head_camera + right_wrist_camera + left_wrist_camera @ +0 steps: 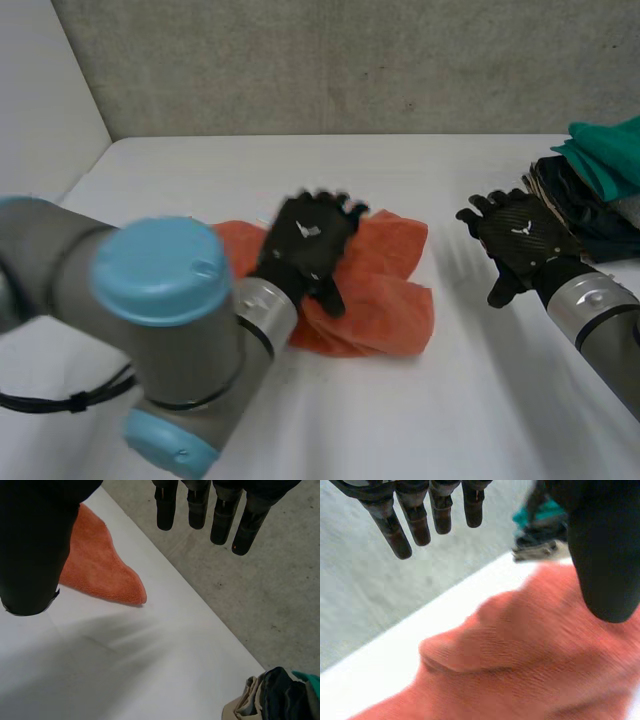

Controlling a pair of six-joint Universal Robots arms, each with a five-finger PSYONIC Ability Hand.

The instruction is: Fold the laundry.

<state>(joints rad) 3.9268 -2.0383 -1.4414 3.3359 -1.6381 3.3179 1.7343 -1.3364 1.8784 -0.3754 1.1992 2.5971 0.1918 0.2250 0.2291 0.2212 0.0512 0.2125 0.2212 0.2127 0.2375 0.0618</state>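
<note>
The left hand (pixel 305 240) is seen above the left-middle part of a crumpled orange terry cloth (pixel 385 295). Its fingers (pixel 400 535) are held straight and spread, with the thumb (pixel 605 560) set apart from them, and nothing is gripped. Whether the palm touches the fabric cannot be told. Under this hand, a raised fold is seen in the cloth, with the far edge of the white table (pixel 200 170) just behind it.

The cloth lies loosely bunched near the middle of the table, slightly to the left. Its right part is left uncovered, and a rounded corner of it is pointed toward the right.

The right hand (pixel 525 240) is held over bare table to the right of the cloth and apart from it. Its fingers (pixel 200 507) are extended and loosely spread, the thumb (pixel 35 555) is kept wide of them, and nothing is held.

Farther right, at the table's right edge, a pile of folded garments (pixel 590 205) is stacked beside the right hand. A teal piece (pixel 610 155) is laid on top, with dark and beige pieces beneath it.

A grey concrete wall (pixel 350 60) is seen behind the table's far edge.
</note>
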